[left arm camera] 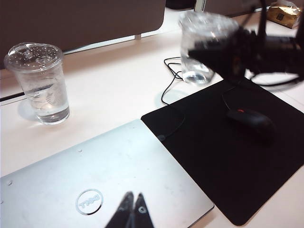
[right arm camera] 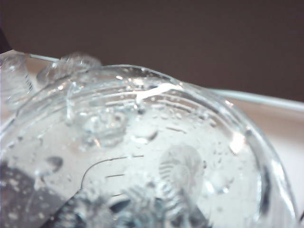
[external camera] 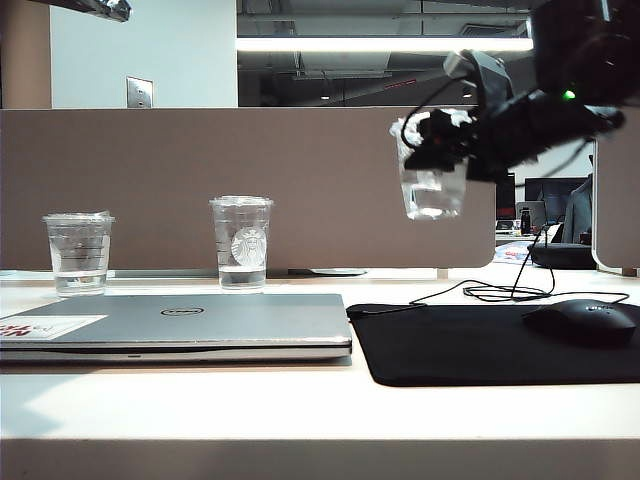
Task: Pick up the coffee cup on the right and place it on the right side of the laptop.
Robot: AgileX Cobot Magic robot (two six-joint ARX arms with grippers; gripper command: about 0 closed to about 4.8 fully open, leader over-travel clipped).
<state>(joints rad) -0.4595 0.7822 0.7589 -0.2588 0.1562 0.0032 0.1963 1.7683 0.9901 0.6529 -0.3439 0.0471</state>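
Two cups point(external camera: 79, 252) point(external camera: 241, 243) behind laptop point(external camera: 180, 325). Left gripper point(left arm camera: 132, 203) high over laptop lid, tips pressed together, empty. Right of laptop, mouse pad point(external camera: 470, 345) with mouse point(external camera: 583, 322). High above pad, right gripper point(external camera: 440, 140) clamped on coffee cup point(external camera: 432, 185), clear of the desk.

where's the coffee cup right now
The coffee cup is in the air on the right of the exterior view, held by the right end effector above the black mouse pad, right of the laptop.
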